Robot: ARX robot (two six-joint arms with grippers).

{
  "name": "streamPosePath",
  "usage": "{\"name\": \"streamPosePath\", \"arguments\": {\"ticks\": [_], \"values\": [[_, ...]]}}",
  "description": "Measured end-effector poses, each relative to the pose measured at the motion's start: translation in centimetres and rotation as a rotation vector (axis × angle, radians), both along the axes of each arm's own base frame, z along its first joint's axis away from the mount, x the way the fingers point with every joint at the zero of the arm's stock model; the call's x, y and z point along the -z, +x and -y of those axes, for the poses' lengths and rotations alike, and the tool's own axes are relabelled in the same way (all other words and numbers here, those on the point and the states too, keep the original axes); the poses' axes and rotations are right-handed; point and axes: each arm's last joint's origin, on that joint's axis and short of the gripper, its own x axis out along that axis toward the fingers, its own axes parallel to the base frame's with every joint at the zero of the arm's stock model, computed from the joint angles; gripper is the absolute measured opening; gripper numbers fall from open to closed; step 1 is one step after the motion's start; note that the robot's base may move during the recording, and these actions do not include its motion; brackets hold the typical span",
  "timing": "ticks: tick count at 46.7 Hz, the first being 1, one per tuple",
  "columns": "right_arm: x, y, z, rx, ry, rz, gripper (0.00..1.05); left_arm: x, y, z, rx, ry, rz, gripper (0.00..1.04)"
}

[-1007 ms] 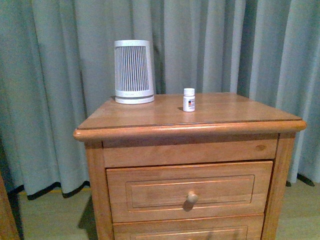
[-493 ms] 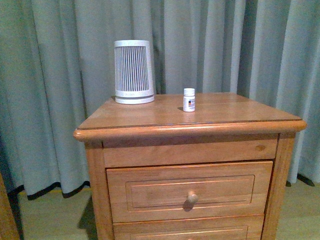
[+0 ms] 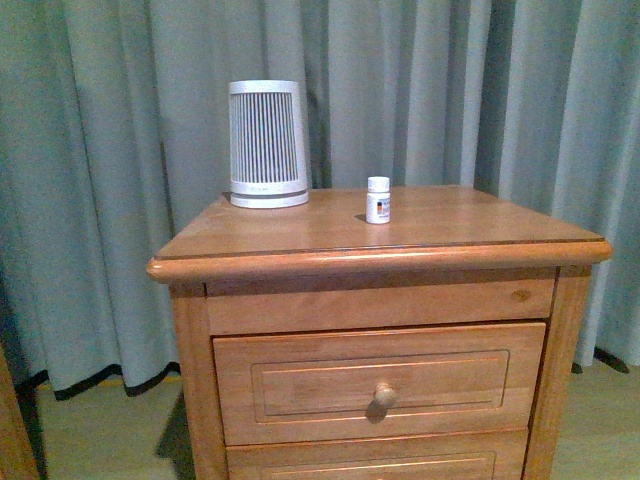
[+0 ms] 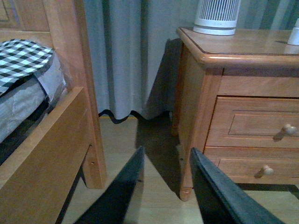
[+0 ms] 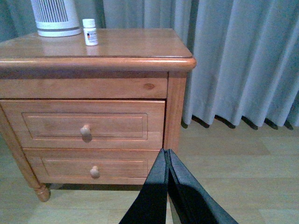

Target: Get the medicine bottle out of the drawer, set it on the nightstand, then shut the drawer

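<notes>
The tiny white medicine bottle (image 3: 378, 199) stands upright on the nightstand (image 3: 470, 228) top, right of centre. It also shows in the right wrist view (image 5: 89, 31) and at the edge of the left wrist view (image 4: 294, 36). The upper drawer (image 3: 300, 385) is shut, its knob (image 3: 384, 394) facing me. Neither gripper shows in the front view. My left gripper (image 4: 167, 154) is open and empty, low over the floor left of the nightstand. My right gripper (image 5: 167, 152) is shut and empty, low by the nightstand's right front corner.
A large white ribbed cylinder device (image 3: 266, 143) stands at the back left of the nightstand top. Grey curtains (image 3: 120, 120) hang behind. A wooden bed frame (image 4: 51, 140) with a checked cover stands left of the nightstand. The lower drawer (image 5: 60, 166) is shut.
</notes>
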Motion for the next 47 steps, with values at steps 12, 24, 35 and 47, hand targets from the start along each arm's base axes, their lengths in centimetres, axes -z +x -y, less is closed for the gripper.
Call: {"name": "streamPosePath", "arguments": {"ticks": [12, 24, 35, 47], "values": [[0.8, -0.7, 0.0, 0.001, 0.0, 0.016, 0.03, 0.0, 0.0, 0.0, 0.0, 0.0, 0.0, 0.85], [0.7, -1.2, 0.0, 0.0, 0.0, 0.019, 0.03, 0.0, 0.0, 0.0, 0.0, 0.001, 0.0, 0.98], [0.8, -1.6, 0.0, 0.0, 0.0, 0.018, 0.03, 0.0, 0.0, 0.0, 0.0, 0.001, 0.0, 0.98], [1.1, -2.7, 0.0, 0.0, 0.0, 0.013, 0.03, 0.0, 0.0, 0.0, 0.0, 0.001, 0.0, 0.98]]}}
